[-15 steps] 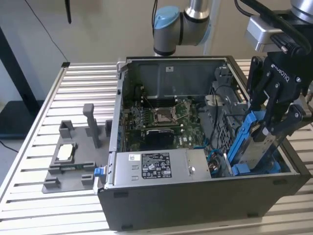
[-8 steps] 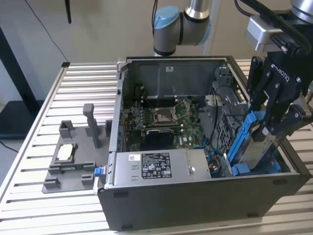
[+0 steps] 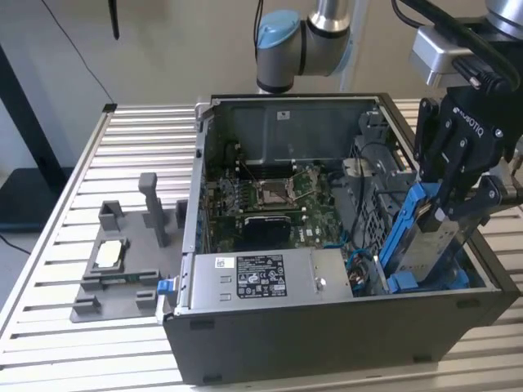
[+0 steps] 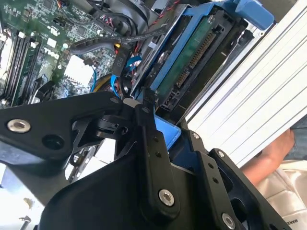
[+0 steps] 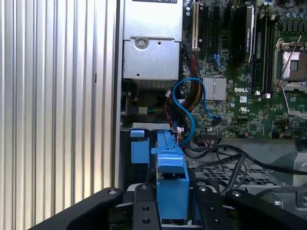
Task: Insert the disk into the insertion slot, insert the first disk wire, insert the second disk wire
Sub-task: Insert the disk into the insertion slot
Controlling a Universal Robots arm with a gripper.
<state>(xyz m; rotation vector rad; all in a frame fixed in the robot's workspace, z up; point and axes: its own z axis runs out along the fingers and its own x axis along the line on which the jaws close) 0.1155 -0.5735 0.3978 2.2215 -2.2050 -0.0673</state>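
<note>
The gripper (image 3: 448,211) is pinching the disk (image 3: 435,255) by its upper end, its black fingers (image 4: 145,111) pressing on the blue frame. The disk is standing steeply on edge at the near corner of the open case (image 3: 327,343), on the exterior view's right. Its long axis is running from the gripper down into the case, with the top leaning toward the exterior view's right and the silver face turning that way too. The lower end is sitting among the blue rails of the slot (image 3: 406,282); how deep it is sitting I cannot tell. In the second wrist view the disk's connector edge (image 4: 193,61) is pointing away from the gripper, with green circuit board beside it.

Writing is showing on the gripper's body as white lettering and on the power supply (image 3: 249,278) as a white label beside a black one. A blue cable (image 5: 188,112) is looping near the board (image 5: 240,76). A person's hand (image 4: 276,151) is resting beside the ribbed table (image 3: 147,139).
</note>
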